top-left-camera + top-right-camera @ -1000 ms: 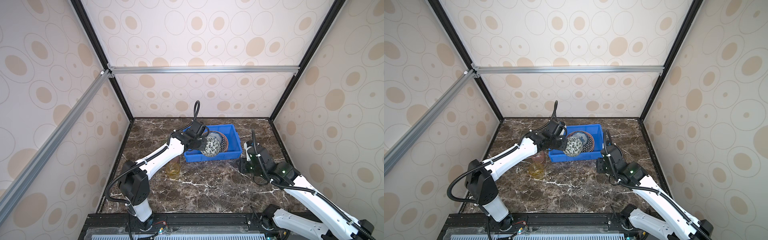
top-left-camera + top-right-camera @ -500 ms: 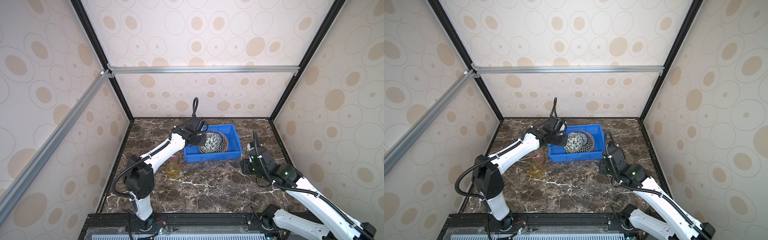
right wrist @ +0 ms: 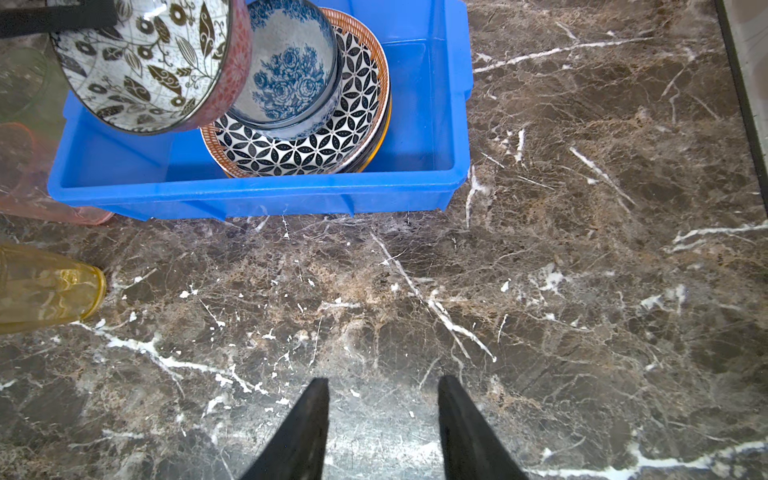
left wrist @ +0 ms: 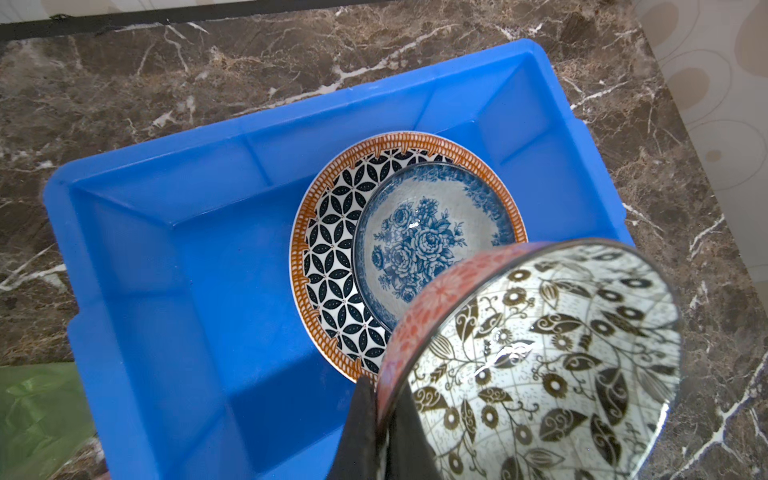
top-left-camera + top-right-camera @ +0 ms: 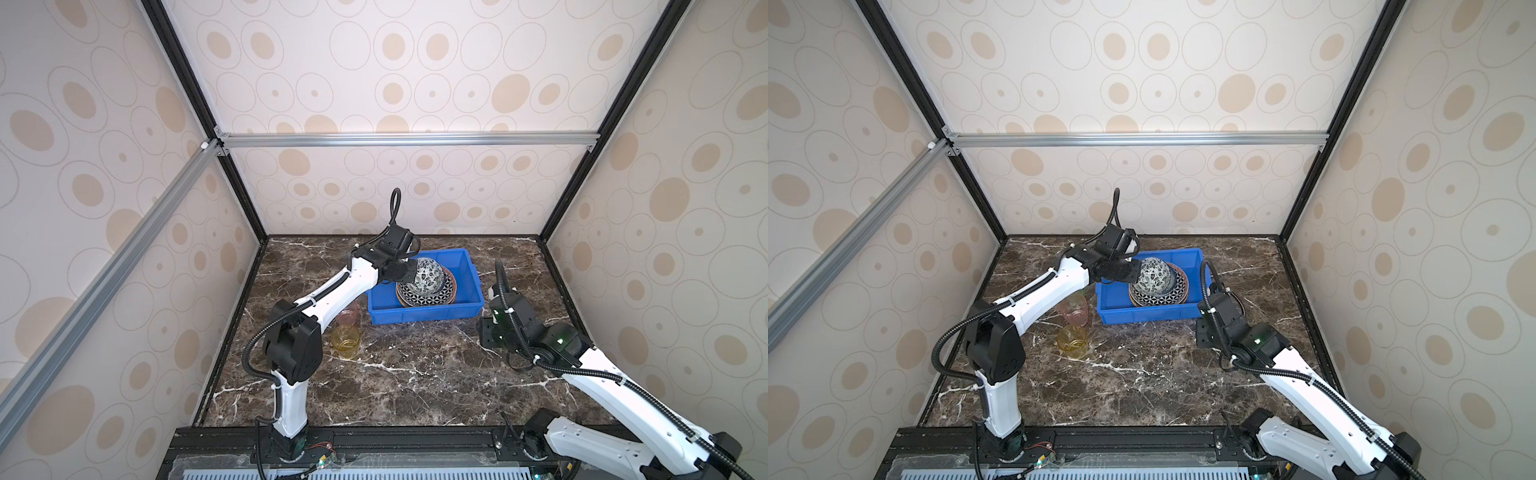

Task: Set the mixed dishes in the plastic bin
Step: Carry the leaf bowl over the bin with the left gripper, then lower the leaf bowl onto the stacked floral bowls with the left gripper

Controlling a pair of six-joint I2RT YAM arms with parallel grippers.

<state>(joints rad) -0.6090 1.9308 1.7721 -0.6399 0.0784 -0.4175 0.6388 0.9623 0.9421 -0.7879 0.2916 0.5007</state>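
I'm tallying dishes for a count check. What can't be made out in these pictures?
- Lower plates under the geometric plate: the right wrist view shows only rim edges, so the count is unclear.
- Green cup: blurred and cut off at the left wrist view's edge.
- Pink cup: partly behind the left arm in both top views.

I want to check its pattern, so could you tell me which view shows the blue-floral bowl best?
The left wrist view: the blue-floral bowl faces the camera, its inside mostly visible but for the lower right, behind the black-white bowl. The right wrist view shows it at a slant, partly behind the black-white bowl. In both top views that bowl hides most of it.
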